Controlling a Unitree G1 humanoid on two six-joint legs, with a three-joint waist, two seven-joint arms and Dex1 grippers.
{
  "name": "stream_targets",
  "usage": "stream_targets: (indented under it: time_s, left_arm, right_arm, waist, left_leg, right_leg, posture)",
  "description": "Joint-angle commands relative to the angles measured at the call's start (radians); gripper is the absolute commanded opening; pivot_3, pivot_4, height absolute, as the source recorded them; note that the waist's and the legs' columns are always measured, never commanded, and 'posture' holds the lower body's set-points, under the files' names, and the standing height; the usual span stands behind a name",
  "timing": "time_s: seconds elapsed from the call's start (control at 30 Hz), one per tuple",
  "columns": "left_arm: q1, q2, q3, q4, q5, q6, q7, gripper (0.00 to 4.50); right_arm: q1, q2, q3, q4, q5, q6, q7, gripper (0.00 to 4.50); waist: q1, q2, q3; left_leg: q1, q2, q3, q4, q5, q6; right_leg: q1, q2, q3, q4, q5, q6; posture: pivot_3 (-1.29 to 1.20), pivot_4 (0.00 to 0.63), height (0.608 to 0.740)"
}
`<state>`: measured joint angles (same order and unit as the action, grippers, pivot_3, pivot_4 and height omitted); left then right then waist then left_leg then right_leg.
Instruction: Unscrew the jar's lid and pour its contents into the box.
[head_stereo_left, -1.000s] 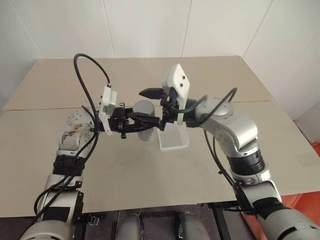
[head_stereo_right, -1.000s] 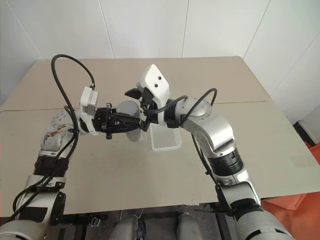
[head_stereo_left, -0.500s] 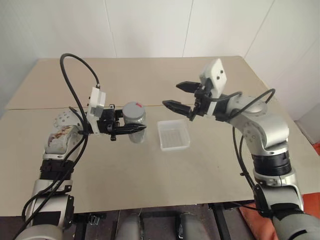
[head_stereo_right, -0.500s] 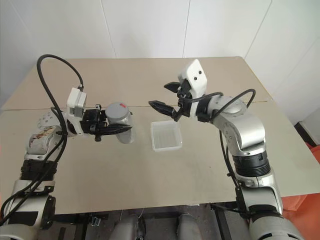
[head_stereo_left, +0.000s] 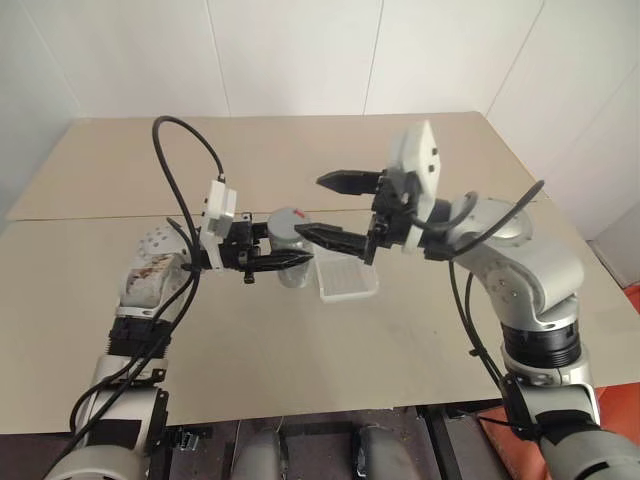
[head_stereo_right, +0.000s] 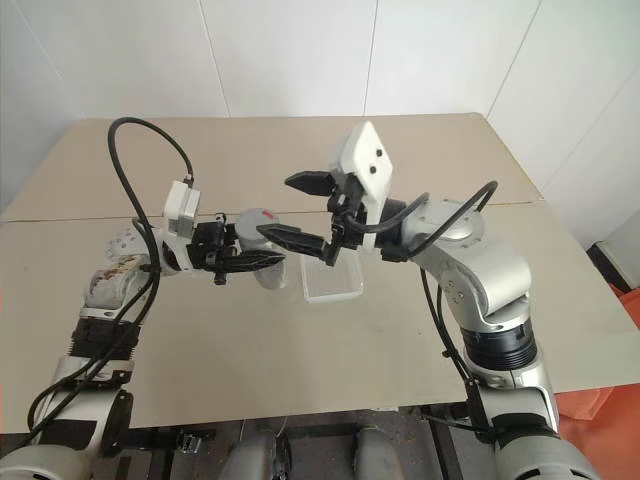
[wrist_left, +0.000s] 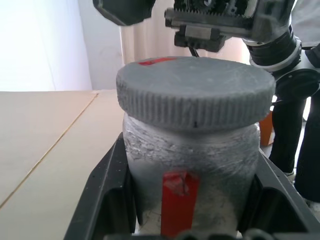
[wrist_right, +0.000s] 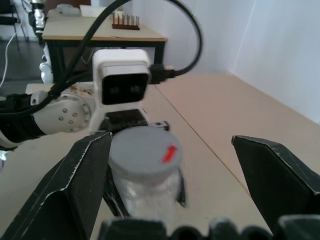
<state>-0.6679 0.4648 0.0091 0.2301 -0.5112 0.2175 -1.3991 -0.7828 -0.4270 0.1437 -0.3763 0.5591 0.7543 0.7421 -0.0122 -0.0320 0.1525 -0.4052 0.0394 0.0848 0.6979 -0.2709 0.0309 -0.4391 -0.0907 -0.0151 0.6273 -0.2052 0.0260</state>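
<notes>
- Left eye view: the left gripper (head_stereo_left: 270, 260) holds the jar (head_stereo_left: 292, 262) clamped between its two black fingers, above the beige table (head_stereo_left: 300, 330). The grey lid (head_stereo_left: 287, 222) with its red mark sits on the jar. The right gripper (head_stereo_left: 335, 208) points toward the jar, fingers spread wide, one finger above the lid and one just beside it; I cannot tell whether either touches. The translucent white box (head_stereo_left: 347, 282) lies on the table just beside the jar, on the robot's right of it.
- Right eye view: the same layout; the box (head_stereo_right: 331, 285) lies partly behind the right gripper's lower finger, and the jar (head_stereo_right: 268, 272) stands upright in the left gripper's grasp.
- Left wrist view: the jar (wrist_left: 192, 162) sits between the left gripper's black fingers (wrist_left: 107, 192), a red tape strip (wrist_left: 179, 200) on its side and the ribbed grey lid (wrist_left: 195, 92) on top. The contents cannot be made out.
- Right wrist view: the right gripper's fingers (wrist_right: 80, 185) stand wide apart, framing the lid (wrist_right: 142, 155) without touching it.
</notes>
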Motion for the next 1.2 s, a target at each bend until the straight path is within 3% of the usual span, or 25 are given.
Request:
stream_targets:
  time_s: [0.03,0.33,1.2]
  left_arm:
    - [-0.033,-0.009,0.000,-0.003,-0.001,-0.023,0.001,2.00]
    - [-0.024,0.008,0.011,-0.018,-0.007,-0.017,-0.002,2.00]
    - [0.006,0.057,0.031,-0.058,-0.027,-0.006,0.000,2.00]
  right_arm:
    - [-0.052,0.019,0.056,-0.018,-0.071,-0.032,-0.035,4.46]
    - [-0.091,0.089,0.058,0.062,-0.129,-0.016,-0.089,4.46]
    - [0.005,-0.067,-0.026,0.010,-0.068,-0.011,-0.027,4.46]
  waist:
    - [-0.002,0.000,0.000]
    - [0.001,0.000,0.000]
    - [0.000,0.000,0.000]
  left_leg:
    - [0.000,0.000,0.000,0.000,0.000,0.000]
    - [0.000,0.000,0.000,0.000,0.000,0.000]
    - [0.000,0.000,0.000,0.000,0.000,0.000]
  right_leg:
    - [0.000,0.000,0.000,0.000,0.000,0.000]
    - [0.000,0.000,0.000,0.000,0.000,0.000]
    - [0.000,0.000,0.000,0.000,0.000,0.000]
  posture:
    - [0.00,0.150,0.740]
    - [0.00,0.150,0.740]
    - [0.00,0.150,0.740]
